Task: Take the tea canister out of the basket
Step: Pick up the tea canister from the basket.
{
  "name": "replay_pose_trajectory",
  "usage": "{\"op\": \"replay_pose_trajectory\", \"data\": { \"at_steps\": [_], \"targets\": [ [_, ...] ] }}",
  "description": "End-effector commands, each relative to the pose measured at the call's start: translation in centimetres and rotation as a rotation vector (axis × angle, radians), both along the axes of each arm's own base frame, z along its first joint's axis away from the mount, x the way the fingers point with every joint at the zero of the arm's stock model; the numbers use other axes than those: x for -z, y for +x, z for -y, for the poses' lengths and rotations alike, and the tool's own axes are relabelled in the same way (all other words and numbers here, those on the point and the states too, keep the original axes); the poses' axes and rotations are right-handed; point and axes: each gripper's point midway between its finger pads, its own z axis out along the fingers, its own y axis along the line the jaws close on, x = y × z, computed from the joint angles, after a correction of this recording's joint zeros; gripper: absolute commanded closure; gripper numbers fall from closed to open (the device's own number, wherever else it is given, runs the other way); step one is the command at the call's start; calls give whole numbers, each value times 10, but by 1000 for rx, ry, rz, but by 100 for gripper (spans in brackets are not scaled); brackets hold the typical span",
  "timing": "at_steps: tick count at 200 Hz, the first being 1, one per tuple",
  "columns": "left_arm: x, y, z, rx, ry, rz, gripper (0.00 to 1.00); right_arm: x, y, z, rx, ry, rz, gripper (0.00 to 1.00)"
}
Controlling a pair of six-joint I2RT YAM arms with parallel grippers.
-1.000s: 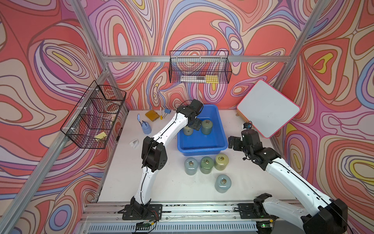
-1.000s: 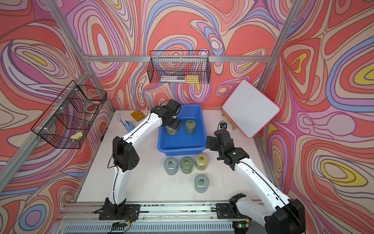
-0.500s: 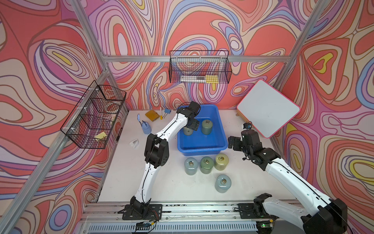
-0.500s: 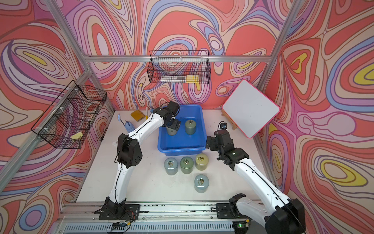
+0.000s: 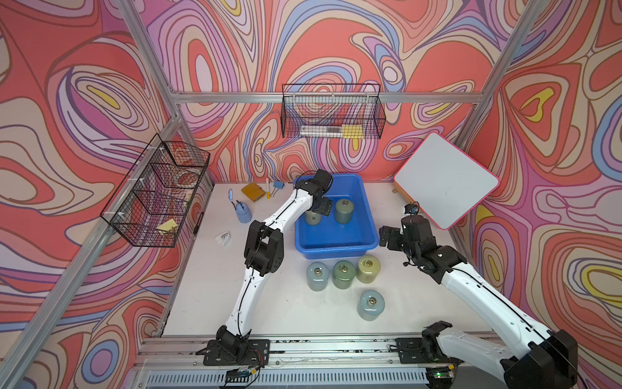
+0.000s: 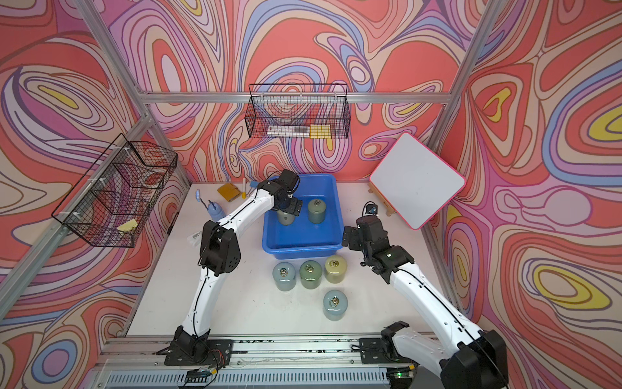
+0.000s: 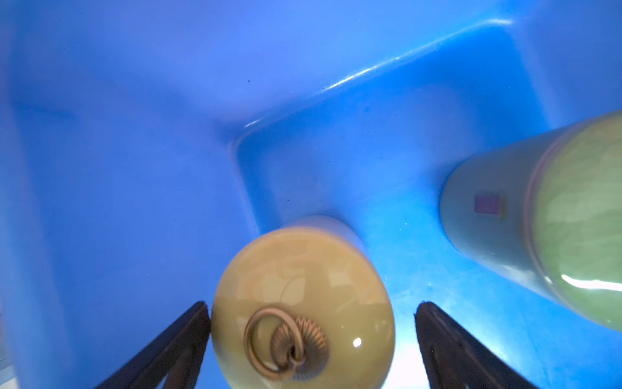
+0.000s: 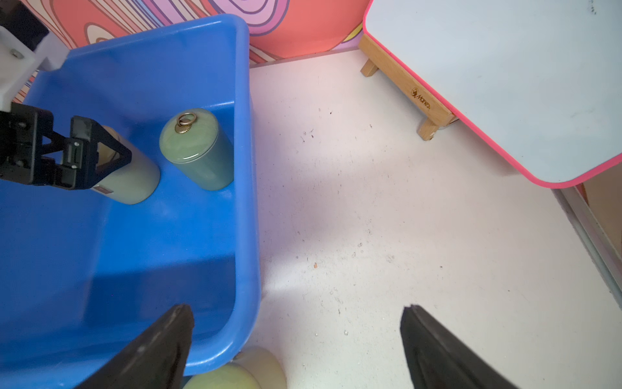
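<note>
Black fingers of the left gripper stand wide apart astride the tea canister, one finger at its lid's edge, the other clear. Pale yellow-green and glazed, with a brass ring on its domed lid, it stands upright by the left wall of the basket. The right gripper gapes empty beside the basket.

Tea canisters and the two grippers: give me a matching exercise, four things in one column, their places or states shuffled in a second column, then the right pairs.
1. left gripper
2. right gripper
3. green canister
4. lone pale blue canister

A. on the table, apart from the others
B. open, outside the basket, over bare table
C. standing free in the basket
D. open, astride the yellowish canister

Pairs: 1-D, 2-B, 3-C, 4-A.
</note>
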Motion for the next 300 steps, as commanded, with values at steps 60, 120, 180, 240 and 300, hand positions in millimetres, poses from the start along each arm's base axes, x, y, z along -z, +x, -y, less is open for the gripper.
{"op": "replay_pose_trajectory", "data": {
  "at_steps": [60,120,180,240,300],
  "targets": [
    [22,-11,31,101,-174,-116,8,4,3,2,16,4,0,2],
    [28,-5,23,85,-126,-98,1,5,3,1,14,4,-3,2],
    [35,-2,24,85,-123,-97,5,4,2,2,17,4,0,2],
    [29,2,26,88,-133,-71,26,5,3,2,17,2,-3,2],
    [12,4,29,91,-158,-41,46,7,4,2,19,-1,-7,2]
  ]
}}
